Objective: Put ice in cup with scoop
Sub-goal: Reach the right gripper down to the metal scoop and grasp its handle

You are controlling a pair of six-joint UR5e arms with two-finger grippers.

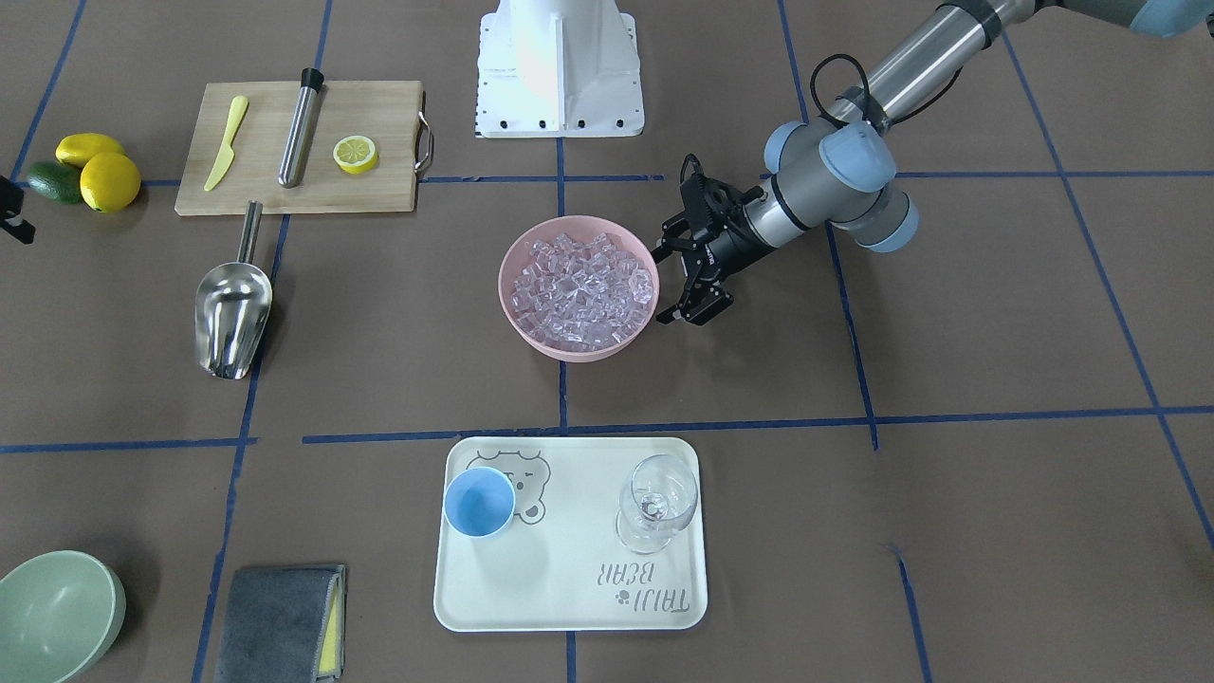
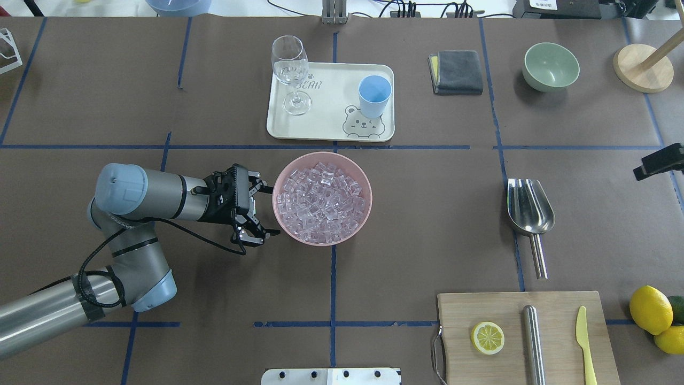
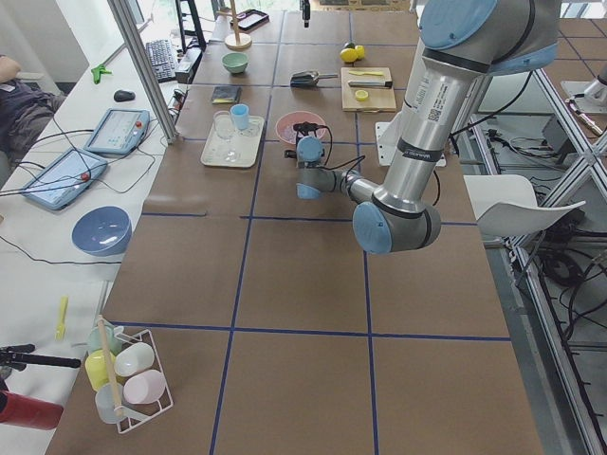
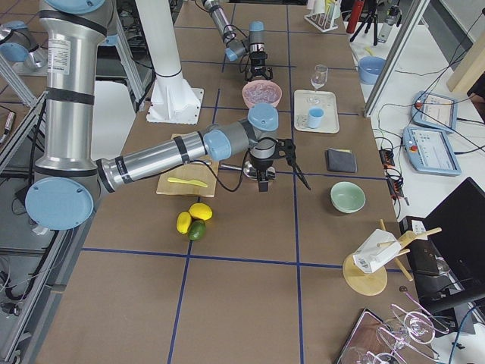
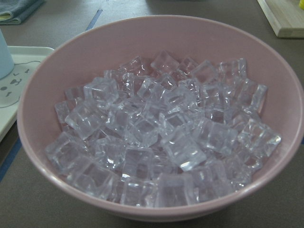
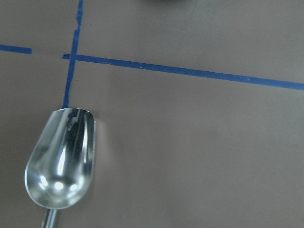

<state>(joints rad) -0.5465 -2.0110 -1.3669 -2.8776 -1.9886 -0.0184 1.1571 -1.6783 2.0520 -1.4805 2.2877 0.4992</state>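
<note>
The ice (image 2: 323, 203) fills a pink bowl (image 2: 280, 218) in the middle of the table; it also fills the left wrist view (image 5: 161, 137). My left gripper (image 2: 269, 209) is open and empty beside the bowl's rim, jaws toward it, also shown from the front (image 1: 662, 285). The steel scoop (image 2: 529, 206) lies empty on the table, also below the right wrist camera (image 6: 59, 161). The light-blue cup (image 2: 374, 95) stands upright and empty on a cream tray (image 2: 331, 115). Of my right gripper (image 2: 660, 160) a black part shows at the view's edge; the gripper is open.
A wine glass (image 2: 291, 64) stands on the tray beside the cup. A cutting board (image 2: 556, 307) holds a lemon slice (image 2: 487, 338), a steel cylinder (image 2: 531, 342) and a yellow knife (image 2: 585, 342). Lemons (image 2: 649, 310), a green bowl (image 2: 550, 67) and a grey cloth (image 2: 457, 72) lie around.
</note>
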